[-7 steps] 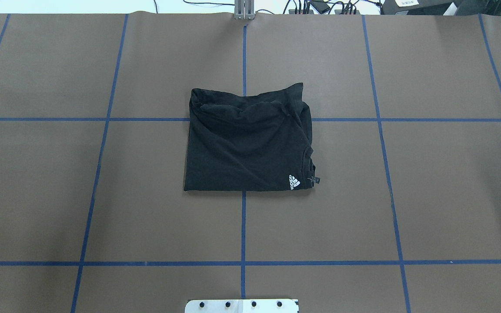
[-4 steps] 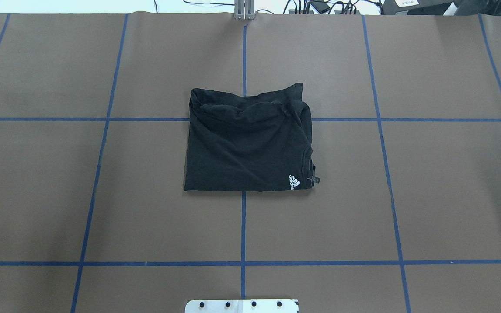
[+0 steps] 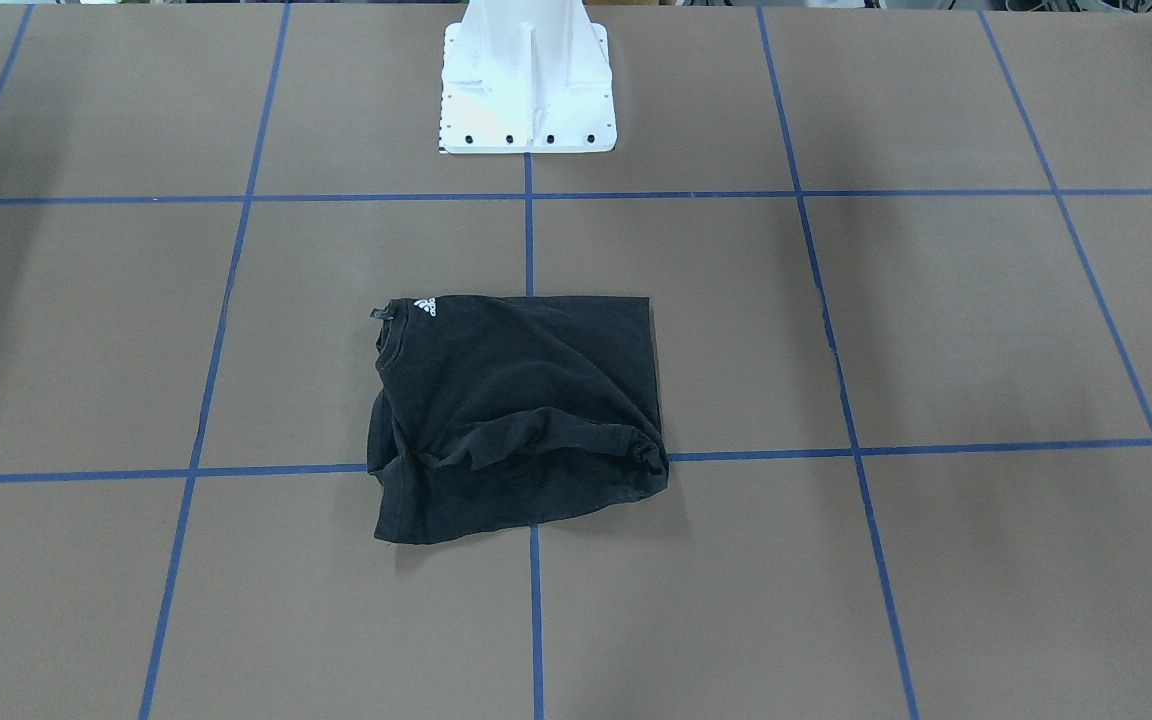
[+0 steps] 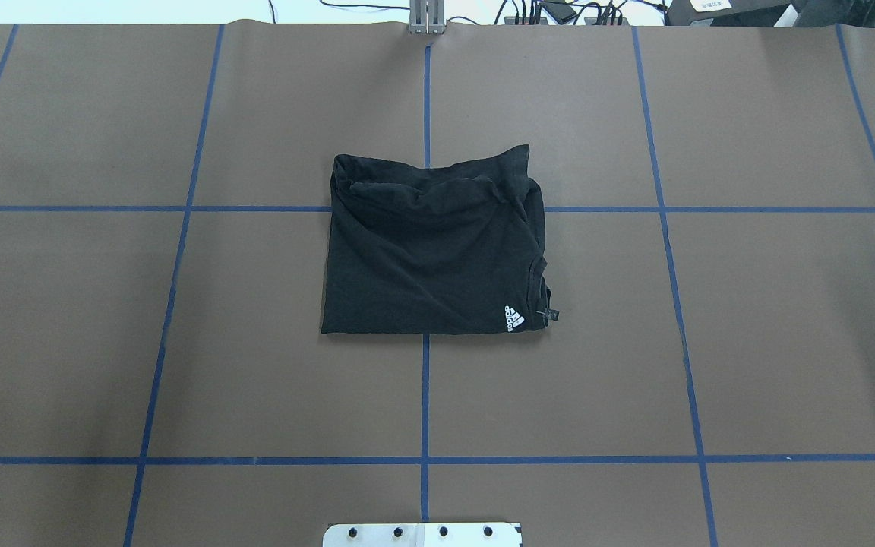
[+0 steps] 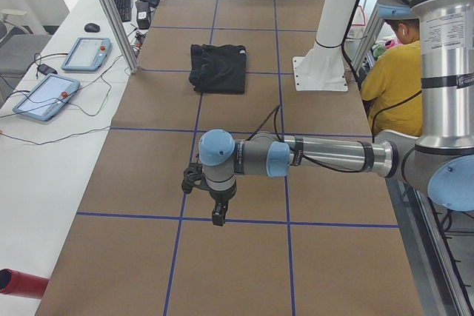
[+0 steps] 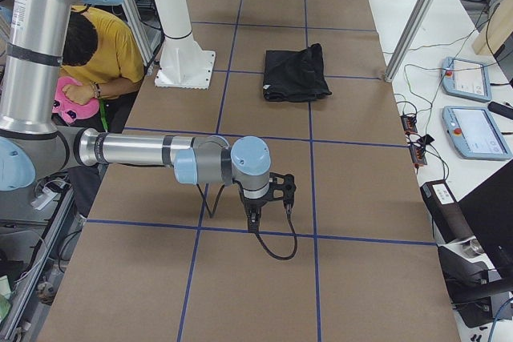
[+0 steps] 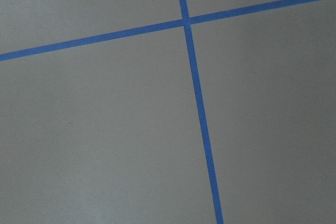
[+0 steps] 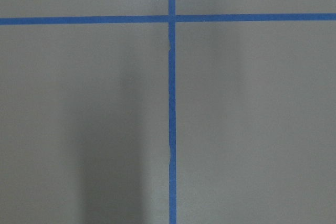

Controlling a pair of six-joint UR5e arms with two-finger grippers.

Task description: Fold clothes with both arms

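Clothes: black T-shirt [image 4: 430, 251], folded to a rough rectangle, lies flat on the brown desk [image 4: 711, 342] — straight ahead of the white base plate [image 4: 422, 534], well apart from it.
Logo: small white logo [image 4: 514, 317] on the corner nearer the base plate.
Left hand [image 5: 217, 216]: points down over the desk, off to the base plate's left, well apart from the T-shirt; its opening cannot be told.
Right hand [image 6: 252, 220]: same pose off to the base plate's right — opening cannot be told.

Brown counter [image 4: 787, 342] gridded with blue tape lines [image 4: 424, 395], white side bench [image 5: 22, 205] carrying two tablet-like pendants [image 5: 86, 54], slanted aluminium post [image 5: 109, 16], seated person in yellow [image 5: 396, 83]
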